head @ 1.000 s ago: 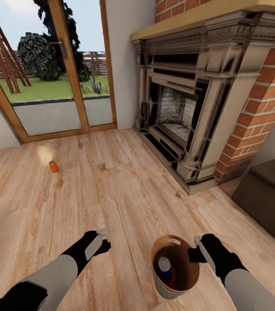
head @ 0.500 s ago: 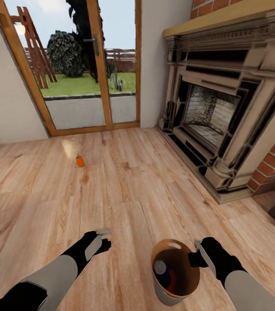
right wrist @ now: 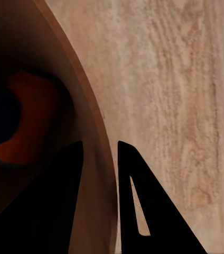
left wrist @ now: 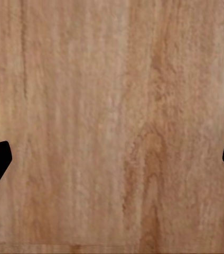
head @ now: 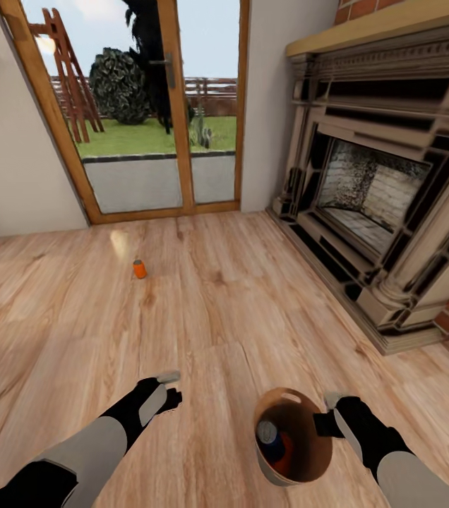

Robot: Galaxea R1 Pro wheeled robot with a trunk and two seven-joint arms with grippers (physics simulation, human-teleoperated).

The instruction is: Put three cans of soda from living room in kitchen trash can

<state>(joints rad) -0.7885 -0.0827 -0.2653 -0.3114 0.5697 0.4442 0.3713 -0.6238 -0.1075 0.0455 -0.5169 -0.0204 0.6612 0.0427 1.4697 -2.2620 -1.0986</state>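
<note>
On the wood floor of the living room, one orange can of soda (head: 140,269) stands alone, far ahead of my left gripper (head: 169,390). That gripper hangs open and empty over bare planks, its fingertips wide apart around the left gripper (left wrist: 112,164) midpoint. My right gripper (head: 329,422) is shut on the rim of the tash can (head: 308,460), which hangs low at the right. Inside lie a dark blue can (head: 270,432) and an orange can (head: 285,447). Up close, the right gripper (right wrist: 99,145) pinches the bin wall (right wrist: 93,132), with the orange can (right wrist: 35,124) inside.
A beige stone fireplace (head: 387,190) with brick at its side fills the right. A wood-framed glass door (head: 147,113) to the garden stands at the back, beside a plain wall (head: 13,176) at the left. Wood floor (head: 217,317) stretches between me and the lone can.
The whole picture has shifted right, so the camera has moved. Both arms keep their pose and the bin stays in the right gripper.
</note>
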